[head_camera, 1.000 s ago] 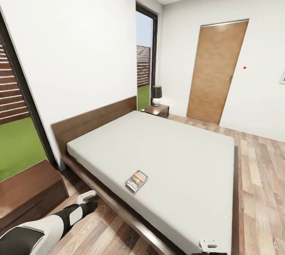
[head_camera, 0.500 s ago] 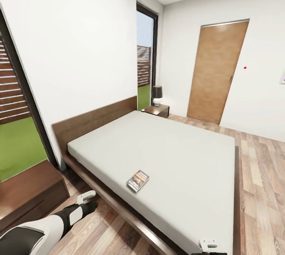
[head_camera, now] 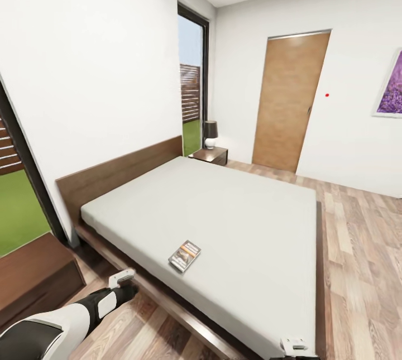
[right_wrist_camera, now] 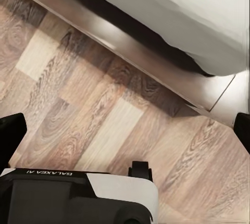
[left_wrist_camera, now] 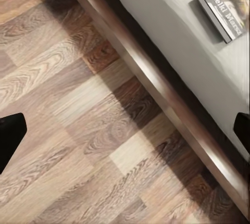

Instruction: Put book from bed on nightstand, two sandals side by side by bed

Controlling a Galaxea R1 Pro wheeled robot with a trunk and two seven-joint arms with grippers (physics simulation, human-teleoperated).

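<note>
Lying on the bed (head_camera: 234, 209): book (head_camera: 185, 255); nightstand (head_camera: 209, 154) beyond.

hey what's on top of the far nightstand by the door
A lamp with a dark shade and pale base stands on the far nightstand. The rest of its top is too small and distant to tell.

Book (head_camera: 184, 255) on bed (head_camera: 234, 220) near edge; nightstand (head_camera: 209, 154) beyond headboard (head_camera: 120, 173).
</note>
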